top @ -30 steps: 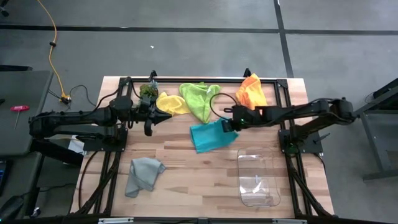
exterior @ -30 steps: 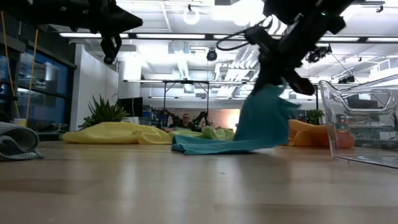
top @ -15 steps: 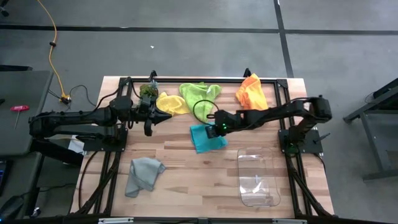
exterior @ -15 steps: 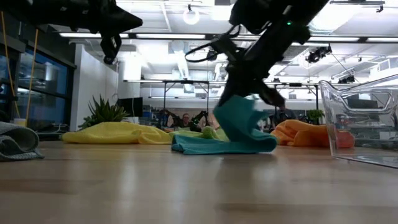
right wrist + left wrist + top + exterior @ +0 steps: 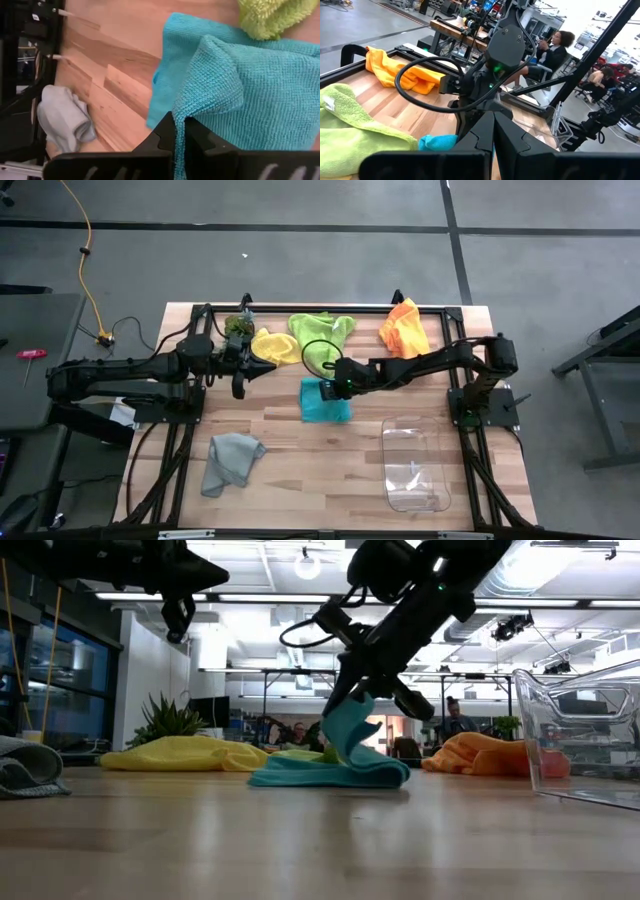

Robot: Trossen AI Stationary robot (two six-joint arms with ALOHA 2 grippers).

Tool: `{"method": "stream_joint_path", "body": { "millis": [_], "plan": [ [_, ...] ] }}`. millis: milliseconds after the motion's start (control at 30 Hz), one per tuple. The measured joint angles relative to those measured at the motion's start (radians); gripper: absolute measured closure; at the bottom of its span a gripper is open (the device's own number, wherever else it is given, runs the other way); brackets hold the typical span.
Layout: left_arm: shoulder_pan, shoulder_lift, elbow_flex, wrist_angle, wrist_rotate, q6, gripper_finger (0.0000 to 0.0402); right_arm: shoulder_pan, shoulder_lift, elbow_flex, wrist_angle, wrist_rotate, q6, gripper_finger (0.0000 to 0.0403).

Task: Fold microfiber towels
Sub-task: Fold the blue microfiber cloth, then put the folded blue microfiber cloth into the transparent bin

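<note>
Wood-slat table (image 5: 300, 460); right claw (image 5: 334, 386) pinching teal towel (image 5: 325, 402); workshop behind.

Overhead view: illumination even and moderate; the pale wooden slatted tabletop (image 5: 300, 450) reads clearly, with only soft, short shadows under both dark arms. No glare on the wood.

Low view: strongly backlit. Bright white ceiling light fixtures (image 5: 307, 564) above the tabletop blow out to pure white, and the arms before them show as near silhouettes. The nearest wood is blurred; focus improves toward the crumpled orange microfiber towel (image 5: 330, 765). The clear plastic bin (image 5: 575, 740) beside that towel carries bright reflections along its rim.

Left wrist view: daylight-bright background, washed out farthest from the tabletop; nearest dark fingers soft.

Right wrist view: towel weave sharp, light flat.
</note>
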Motion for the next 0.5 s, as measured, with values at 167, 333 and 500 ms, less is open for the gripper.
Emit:
{"method": "stream_joint_path", "body": {
  "millis": [167,333,500],
  "plan": [
    [0.000,0.000,0.000,0.001,0.000,0.000,0.0401,0.000,0.000,0.000,0.049,0.000,0.000,0.0358],
    [0.000,0.000,0.000,0.000,0.000,0.000,0.0402,-0.001,0.000,0.000,0.148,0.001,0.042,0.0280],
    [0.000,0.000,0.000,0.000,0.000,0.000,0.0401,-0.001,0.000,0.000,0.225,0.001,0.052,0.0213]
  ]
}}
